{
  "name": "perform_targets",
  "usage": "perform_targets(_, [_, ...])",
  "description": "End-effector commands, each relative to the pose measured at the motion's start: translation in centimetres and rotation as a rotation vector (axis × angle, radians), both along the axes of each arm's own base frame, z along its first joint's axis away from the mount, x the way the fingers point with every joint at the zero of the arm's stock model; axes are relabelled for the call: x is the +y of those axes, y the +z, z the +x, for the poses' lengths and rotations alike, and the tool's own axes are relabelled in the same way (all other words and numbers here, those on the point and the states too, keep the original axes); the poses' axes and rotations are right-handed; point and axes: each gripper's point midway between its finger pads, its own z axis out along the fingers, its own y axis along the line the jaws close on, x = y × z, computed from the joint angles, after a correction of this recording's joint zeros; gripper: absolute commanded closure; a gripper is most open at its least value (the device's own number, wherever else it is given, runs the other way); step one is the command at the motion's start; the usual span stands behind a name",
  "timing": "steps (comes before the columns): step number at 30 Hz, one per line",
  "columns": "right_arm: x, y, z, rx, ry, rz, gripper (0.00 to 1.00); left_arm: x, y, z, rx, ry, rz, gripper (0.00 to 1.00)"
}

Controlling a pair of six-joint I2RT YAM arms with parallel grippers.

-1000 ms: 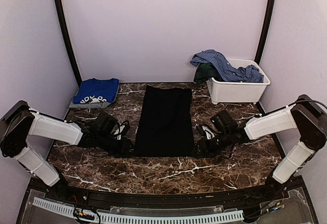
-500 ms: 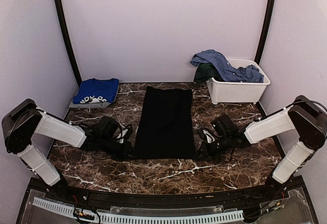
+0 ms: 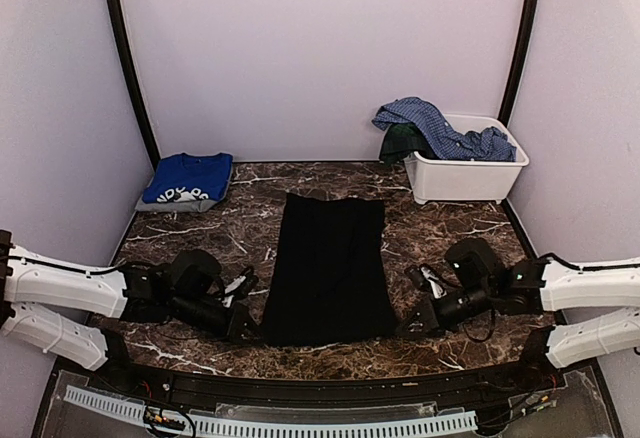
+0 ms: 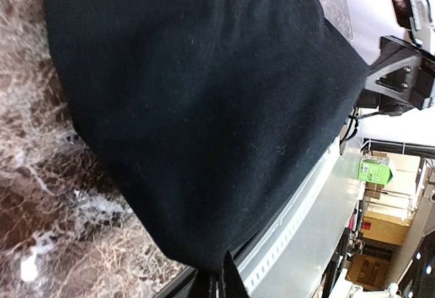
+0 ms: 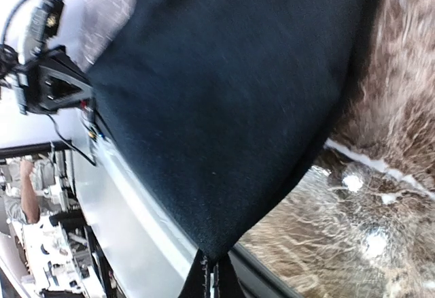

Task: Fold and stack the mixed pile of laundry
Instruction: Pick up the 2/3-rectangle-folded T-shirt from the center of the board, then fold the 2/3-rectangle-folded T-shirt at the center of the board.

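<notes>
The plain black garment (image 3: 328, 263) lies flat as a long strip down the middle of the marble table. My left gripper (image 3: 250, 330) is shut on its near left corner, and the cloth fills the left wrist view (image 4: 197, 94). My right gripper (image 3: 408, 324) is shut on its near right corner, and the cloth fills the right wrist view (image 5: 231, 101). The royal-blue printed tee (image 3: 186, 179) lies folded at the back left. The blue checked shirt (image 3: 440, 130) and the dark green plaid garment (image 3: 400, 142) hang over the white bin. The red-orange piece is out of view.
The white plastic bin (image 3: 465, 174) stands at the back right. A grey folded piece (image 3: 165, 204) lies under the blue tee. The table's near edge with a perforated white rail (image 3: 300, 423) runs just in front of both grippers.
Both grippers have pulled back toward the near edge with the black garment's near corners, dragging the garment nearer. Both arms have lifted their grippers a little and stretched outward.
</notes>
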Motion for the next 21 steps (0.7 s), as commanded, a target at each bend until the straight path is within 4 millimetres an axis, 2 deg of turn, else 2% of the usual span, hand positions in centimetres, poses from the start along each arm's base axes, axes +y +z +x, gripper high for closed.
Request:
perform_targets(1, [0.4, 4.6, 1.7, -0.084, -0.054, 0.019, 1.0, -0.1, 3.2, 1.4, -0.051, 0.057, 0.013, 1.0])
perform_targets(4, [0.5, 5.9, 3.6, -0.148, -0.073, -0.034, 1.0, -1.1, 6.0, 3.4, -0.134, 0.063, 0.014, 1.0])
perform_targets(5, [0.6, 6.1, 4.4, -0.165, -0.08, -0.044, 1.0, -1.3, 6.7, 4.6, -0.151, 0.086, 0.016, 1.0])
perform_targets(11, [1.1, 8.0, 11.0, -0.253, -0.145, -0.021, 1.0, -0.8, 8.7, 11.5, -0.222, 0.19, -0.005, 1.0])
perform_targets(13, [1.2, 7.9, 13.6, -0.294, -0.138, -0.043, 1.0, -0.8, 9.0, 14.0, -0.251, 0.203, 0.005, 1.0])
perform_targets(15, [1.1, 7.5, 16.5, -0.324, -0.148, -0.071, 1.0, -1.1, 9.0, 16.5, -0.274, 0.208, 0.002, 1.0])
perform_targets(16, [0.9, 7.3, 18.3, -0.334, -0.163, -0.077, 1.0, -1.0, 7.9, 17.7, -0.256, 0.219, 0.019, 1.0])
perform_targets(17, [0.9, 7.0, 19.7, -0.342, -0.168, -0.081, 1.0, -1.5, 8.6, 19.0, -0.289, 0.219, 0.003, 1.0])
perform_targets(18, [0.9, 6.6, 21.0, -0.35, -0.17, -0.092, 1.0, -1.6, 7.1, 20.0, -0.27, 0.223, 0.028, 1.0])
perform_targets(19, [0.9, 6.0, 22.3, -0.357, -0.177, -0.109, 1.0, -2.1, 7.8, 21.1, -0.298, 0.222, 0.019, 1.0])
perform_targets(20, [0.9, 5.3, 23.4, -0.359, -0.181, -0.119, 1.0, -2.1, 6.1, 22.1, -0.277, 0.227, 0.046, 1.0])
perform_targets(21, [1.1, 4.5, 24.4, -0.354, -0.178, -0.123, 1.0, -2.6, 6.4, 23.2, -0.302, 0.228, 0.033, 1.0])
